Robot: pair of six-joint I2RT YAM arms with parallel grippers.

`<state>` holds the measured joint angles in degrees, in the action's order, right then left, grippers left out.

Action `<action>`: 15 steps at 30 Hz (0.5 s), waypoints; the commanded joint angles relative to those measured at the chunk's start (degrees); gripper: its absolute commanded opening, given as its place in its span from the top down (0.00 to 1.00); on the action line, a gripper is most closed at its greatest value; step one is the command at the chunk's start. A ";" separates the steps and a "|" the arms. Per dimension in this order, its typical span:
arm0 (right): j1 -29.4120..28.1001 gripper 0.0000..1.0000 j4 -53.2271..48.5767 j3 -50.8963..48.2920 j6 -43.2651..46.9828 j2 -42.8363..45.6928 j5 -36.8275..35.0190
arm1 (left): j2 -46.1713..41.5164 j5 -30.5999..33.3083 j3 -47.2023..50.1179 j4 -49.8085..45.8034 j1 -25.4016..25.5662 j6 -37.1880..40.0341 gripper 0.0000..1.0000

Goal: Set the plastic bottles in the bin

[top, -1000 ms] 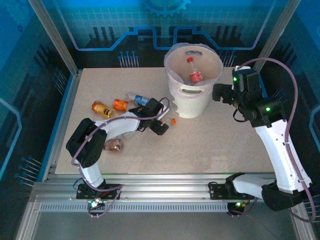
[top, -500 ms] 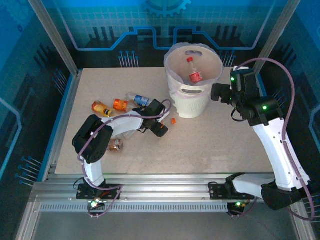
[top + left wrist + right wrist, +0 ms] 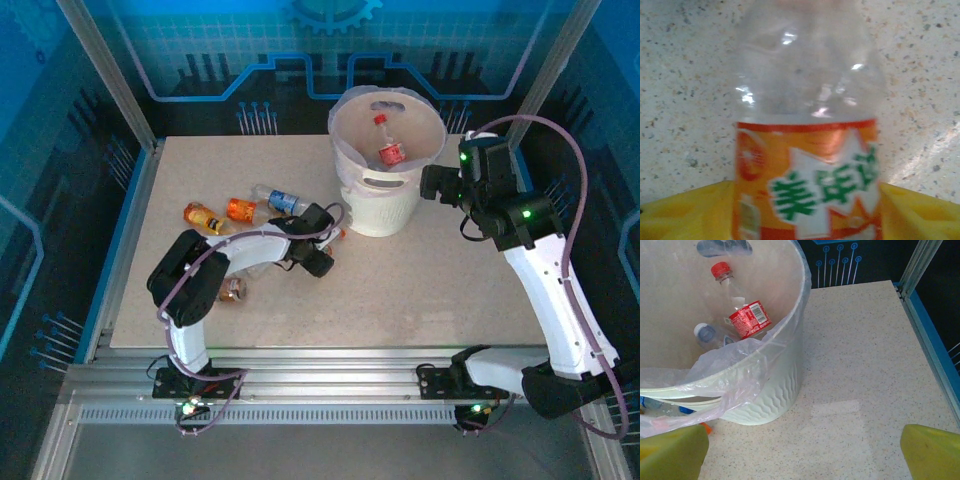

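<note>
Jaws of the left gripper (image 3: 320, 252) are closing around an orange-labelled bottle (image 3: 805, 150) mid-surface, the right gripper (image 3: 801, 454) has its own apart beside the bin (image 3: 385, 205) at the far edge, which holds at least two bottles (image 3: 747, 317), while several loose bottles (image 3: 240, 209) wait toward the left edge.

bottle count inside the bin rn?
2. The red-label bottle leans against the inside wall of the bin; a clear pale-capped bottle lies beside it, lower down. The plastic liner may hide others.
</note>
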<state>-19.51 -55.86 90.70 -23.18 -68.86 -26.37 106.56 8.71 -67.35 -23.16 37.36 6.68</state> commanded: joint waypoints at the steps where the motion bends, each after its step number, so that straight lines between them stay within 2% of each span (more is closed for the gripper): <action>1: -0.53 0.00 0.84 -0.63 -1.48 -0.31 0.45 | 0.12 -0.10 0.68 -1.34 0.74 -1.25 0.36; 9: -0.62 0.00 0.46 -1.86 -4.06 1.47 0.71 | -5.66 0.49 3.78 0.27 1.68 -3.54 0.43; 15: -1.10 0.00 -0.46 -2.68 -4.19 3.74 0.47 | -15.44 1.40 7.98 1.40 3.08 -7.88 0.46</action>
<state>-19.79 -56.05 87.72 -25.93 -66.83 -25.34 96.68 9.28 -61.01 -22.65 39.55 2.13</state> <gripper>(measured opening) 0.996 0.568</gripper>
